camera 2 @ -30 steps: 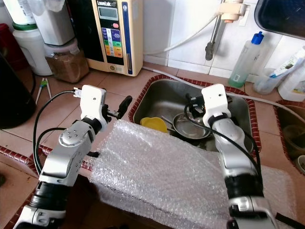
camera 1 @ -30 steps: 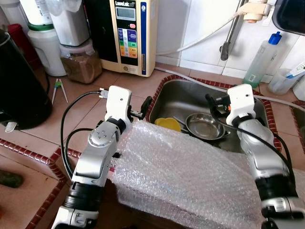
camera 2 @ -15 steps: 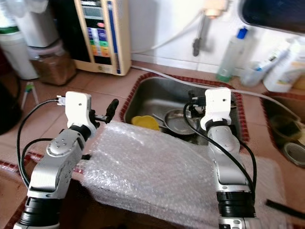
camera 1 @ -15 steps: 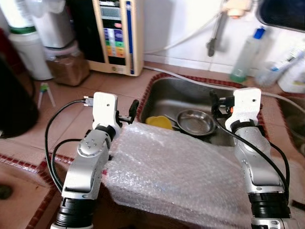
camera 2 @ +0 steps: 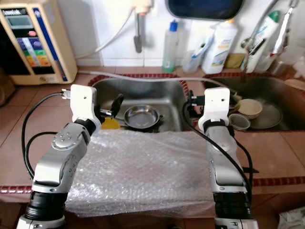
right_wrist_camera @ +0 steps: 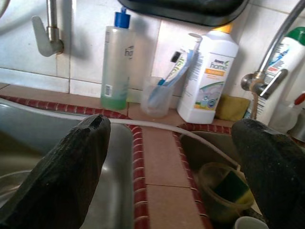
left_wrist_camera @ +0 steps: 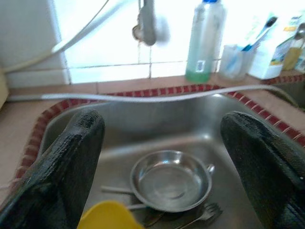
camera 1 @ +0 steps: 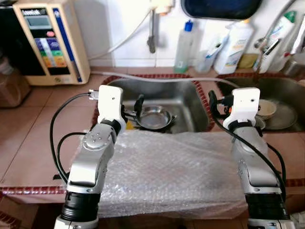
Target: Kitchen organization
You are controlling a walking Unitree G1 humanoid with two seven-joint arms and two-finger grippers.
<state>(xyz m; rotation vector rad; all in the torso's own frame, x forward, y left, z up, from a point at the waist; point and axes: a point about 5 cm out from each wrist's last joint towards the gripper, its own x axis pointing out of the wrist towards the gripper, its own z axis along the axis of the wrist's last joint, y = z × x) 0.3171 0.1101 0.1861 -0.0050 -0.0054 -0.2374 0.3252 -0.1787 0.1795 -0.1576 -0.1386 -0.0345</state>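
You've got the water ionizer (camera 1: 47,40) far left on the tiled counter (camera 1: 28,124). L gripper (camera 1: 138,102) sits over the near-left edge of the left sink basin (camera 1: 186,95), fingers (left_wrist_camera: 66,167) spread wide, nothing between them. Below and just ahead of it: steel pan (left_wrist_camera: 170,180) on the basin floor, w/ a yellow item (left_wrist_camera: 107,215) beside it and a fork (left_wrist_camera: 202,212) at its rim. Bubble wrap sheet (camera 1: 176,171) is draped over the counter's front edge, btwn your two arms. R gripper (camera 1: 213,102) hangs over the tiled divider btwn the basins, also open and empty. Behind it: clear bottle w/ blue cap (right_wrist_camera: 115,57), cup w/ toothbrush (right_wrist_camera: 159,93), white detergent bottle (right_wrist_camera: 209,76). Right basin (camera 2: 281,119) holds bowls (camera 2: 249,109) and a tub w/ sponge (right_wrist_camera: 224,191).
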